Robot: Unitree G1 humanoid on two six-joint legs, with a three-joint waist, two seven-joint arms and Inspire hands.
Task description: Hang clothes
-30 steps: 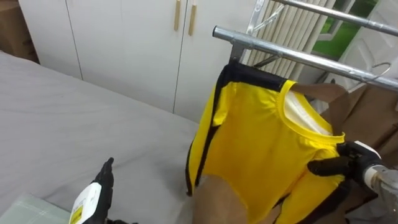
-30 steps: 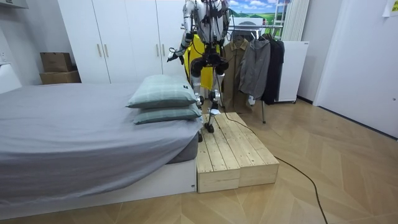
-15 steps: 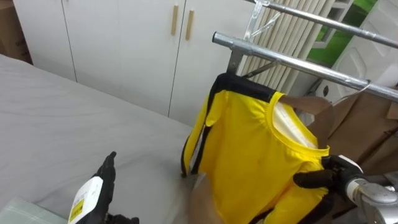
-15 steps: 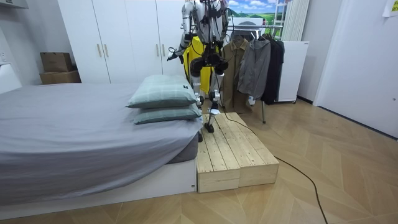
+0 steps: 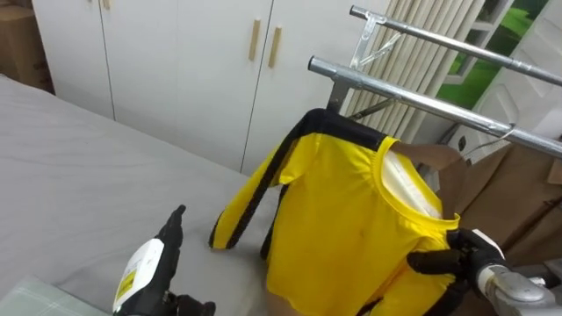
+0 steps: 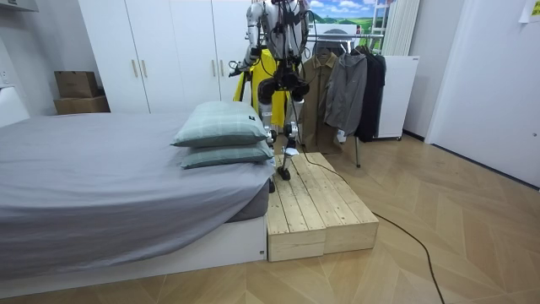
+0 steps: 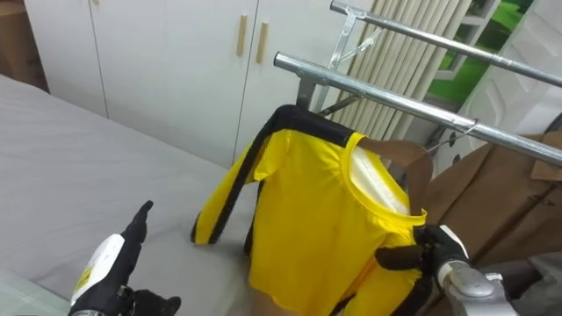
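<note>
A yellow shirt (image 5: 342, 219) with black trim hangs in front of me, just below the grey clothes rail (image 5: 413, 92). Its left sleeve (image 5: 250, 197) swings out over the bed. My right hand (image 5: 457, 254) is at the lower right, fingers curled round the shirt's shoulder beside the collar (image 5: 408, 189). A hanger inside the shirt is hidden. My left hand (image 5: 154, 268) is at the lower left over the bed, fingers straight and holding nothing. In the room view I stand on a wooden platform (image 6: 316, 207) between bed and rack, with the yellow shirt (image 6: 263, 67) in front of me.
A grey bed (image 5: 88, 175) lies to my left, with white wardrobe doors (image 5: 193, 61) behind it. A second, higher rail (image 5: 457, 46) runs behind the first. A brown garment (image 5: 518, 175) hangs at the right. Pillows (image 6: 221, 135) lie on the bed; several dark clothes (image 6: 346, 84) hang on the rack.
The shirt's left sleeve has swung out to the left, over the bed. My left hand has shifted slightly right and up. The right hand keeps its hold.
</note>
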